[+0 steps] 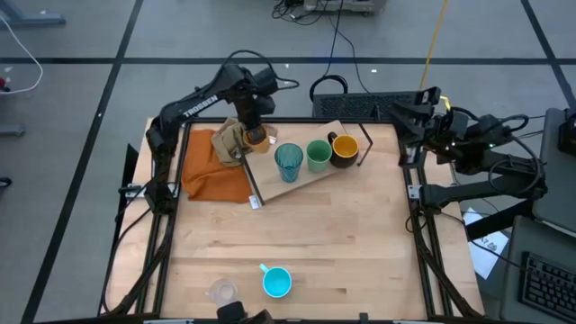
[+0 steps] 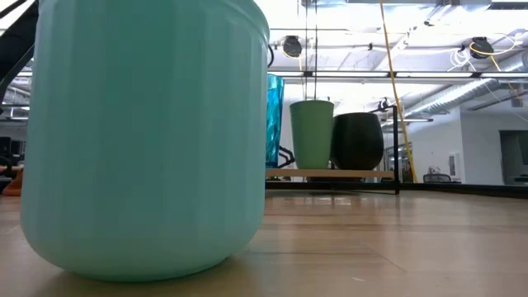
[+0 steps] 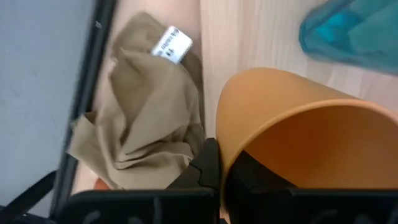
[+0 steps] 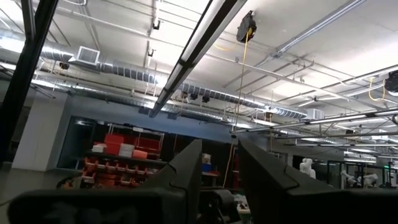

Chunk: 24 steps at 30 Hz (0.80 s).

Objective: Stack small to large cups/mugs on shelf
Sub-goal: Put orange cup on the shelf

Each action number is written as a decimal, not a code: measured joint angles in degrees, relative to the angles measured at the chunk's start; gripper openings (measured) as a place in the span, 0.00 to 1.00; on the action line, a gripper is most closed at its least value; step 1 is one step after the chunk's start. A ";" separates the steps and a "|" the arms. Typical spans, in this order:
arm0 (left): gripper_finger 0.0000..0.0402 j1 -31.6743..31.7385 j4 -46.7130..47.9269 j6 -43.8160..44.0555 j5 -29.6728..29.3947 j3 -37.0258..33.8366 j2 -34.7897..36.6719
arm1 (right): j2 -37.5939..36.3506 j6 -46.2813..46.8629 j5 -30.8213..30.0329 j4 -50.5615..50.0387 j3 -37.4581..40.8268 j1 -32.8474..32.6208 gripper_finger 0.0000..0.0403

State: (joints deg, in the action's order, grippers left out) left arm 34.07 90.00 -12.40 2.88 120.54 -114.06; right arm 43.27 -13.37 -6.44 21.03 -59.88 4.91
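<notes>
- High view shows the left gripper [image 1: 255, 137] at the left end of the light wooden shelf on thin black legs [image 1: 306, 175], its jaws pinched shut on the rim of the small orange plastic cup [image 1: 256, 138].
- Left wrist view confirms that grip: one finger sits inside the wall of the orange cup [image 3: 311, 137] and one outside, with the cup tilted and its open mouth facing the camera.
- On the shelf, running right from the held cup, stand the tall teal translucent tumbler [image 1: 288, 161], the green plastic cup [image 1: 318, 155] and the black mug with a yellow-orange inside [image 1: 343, 149], three in a row.
- Far from the shelf, near the front edge of the desk [image 1: 342, 243], sit the light-blue handled mug [image 1: 275, 282] and the clear glass [image 1: 221, 292], side by side.
- That makes six vessels: one held, three on the shelf, two on the desk.
- Just left of the shelf lie one crumpled tan cloth [image 1: 231, 142] and one orange cloth [image 1: 214, 167].
- Risk: a rim pinch on a tilted cup is weak, so it could twist or slip out on release and roll off the shelf's end onto the cloths.
- Risk: the tumbler stands close by and looks top-heavy, so a sideways swing could knock it over.
- Off the right edge of the desk, well away from the shelf, the right gripper [image 4: 217, 168] waits with its jaws narrowly apart on nothing.
</notes>
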 joint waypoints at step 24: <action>0.00 -0.71 -7.05 -0.09 2.02 -6.49 0.07 | -0.70 -1.27 0.02 -1.22 0.00 -0.02 0.24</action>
State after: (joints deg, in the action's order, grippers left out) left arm 33.36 82.95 -12.49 4.91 114.05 -113.99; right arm 42.57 -14.63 -6.42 19.81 -59.88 4.89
